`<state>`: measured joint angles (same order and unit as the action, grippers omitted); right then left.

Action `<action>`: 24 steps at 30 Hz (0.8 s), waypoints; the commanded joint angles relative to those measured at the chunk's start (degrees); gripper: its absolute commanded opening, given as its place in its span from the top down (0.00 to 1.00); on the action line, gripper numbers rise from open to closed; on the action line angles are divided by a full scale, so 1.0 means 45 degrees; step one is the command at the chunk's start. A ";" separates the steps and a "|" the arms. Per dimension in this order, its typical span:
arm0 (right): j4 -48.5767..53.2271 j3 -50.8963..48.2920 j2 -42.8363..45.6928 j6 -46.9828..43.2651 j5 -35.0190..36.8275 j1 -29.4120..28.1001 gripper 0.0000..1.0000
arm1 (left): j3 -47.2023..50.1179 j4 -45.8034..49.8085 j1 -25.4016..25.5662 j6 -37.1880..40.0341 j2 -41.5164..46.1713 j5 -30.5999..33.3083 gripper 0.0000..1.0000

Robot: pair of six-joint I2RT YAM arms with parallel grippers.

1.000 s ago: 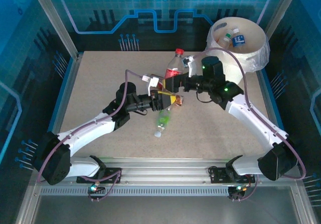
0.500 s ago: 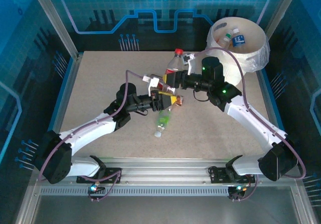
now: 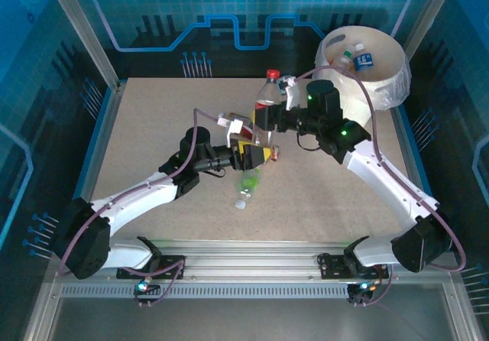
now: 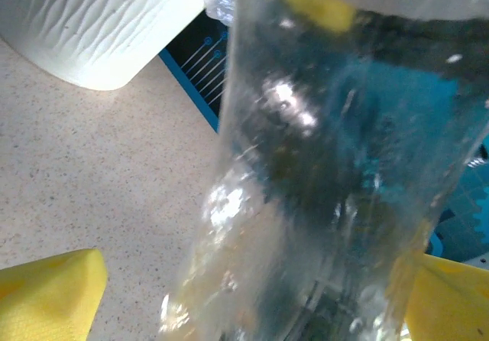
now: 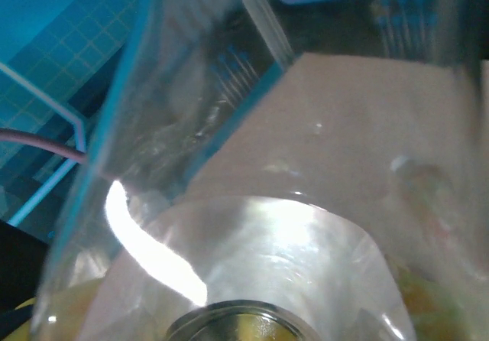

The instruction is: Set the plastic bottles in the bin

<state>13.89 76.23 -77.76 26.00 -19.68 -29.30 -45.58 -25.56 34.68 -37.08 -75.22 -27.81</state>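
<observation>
Handover between the arms is the step we are judging to be in hand. Above the middle of the speckled beige surface (image 3: pixel 153 142), somewhat toward its far edge, the clear plastic bottle with a red cap and red label (image 3: pixel 264 102) is standing upright between the two grippers. We are seeing the right gripper (image 3: pixel 277 119) clamping around the bottle's body. The left gripper (image 3: pixel 254 138) is standing released, its yellow fingers (image 4: pixel 50 295) spreading wide on either side of the bottle in the left wrist view, one of them plainly clear of it. The large round white bin lined with a translucent bag (image 3: pixel 386 77) is sitting at the far right corner of the surface, with two small bottles (image 3: pixel 357 56) lying inside. A green-tinted plastic bottle with a white cap (image 3: pixel 248 179) is lying on the surface just nearside of the left gripper. Next, we are reckoning, the left arm is going to need to back away without knocking the held bottle, and the right arm to carry it over the bin's rim before letting go.
</observation>
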 commanded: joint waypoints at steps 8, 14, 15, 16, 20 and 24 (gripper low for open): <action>0.1928 0.1119 0.0325 -0.0835 0.3004 0.1123 0.60 | -0.0231 0.2089 0.0018 0.0877 0.1211 0.1818 0.01; 0.2393 0.2352 0.0088 -0.0996 0.3505 0.2887 0.61 | -0.0056 0.2322 0.0027 0.0732 0.1295 0.2280 0.01; 0.2473 0.2637 0.0033 -0.1084 0.3617 0.3140 0.61 | -0.0049 0.2421 0.0001 0.0651 0.1286 0.2410 0.01; 0.2499 0.2987 -0.0056 -0.1210 0.3730 0.3423 0.60 | -0.0032 0.2472 0.0008 0.0543 0.1286 0.2546 0.01; 0.2278 0.4006 -0.0284 -0.1337 0.4364 0.4415 0.60 | 0.0061 0.2492 -0.0044 0.0350 0.1266 0.2658 0.01; 0.1767 0.4946 -0.0856 -0.1262 0.4949 0.5334 0.59 | 0.0197 0.2560 -0.0069 0.0217 0.1314 0.2798 0.01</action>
<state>23.94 95.72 -79.66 21.08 -0.75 -7.44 -45.54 -15.16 34.68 -34.81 -70.54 -16.67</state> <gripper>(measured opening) 0.540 0.989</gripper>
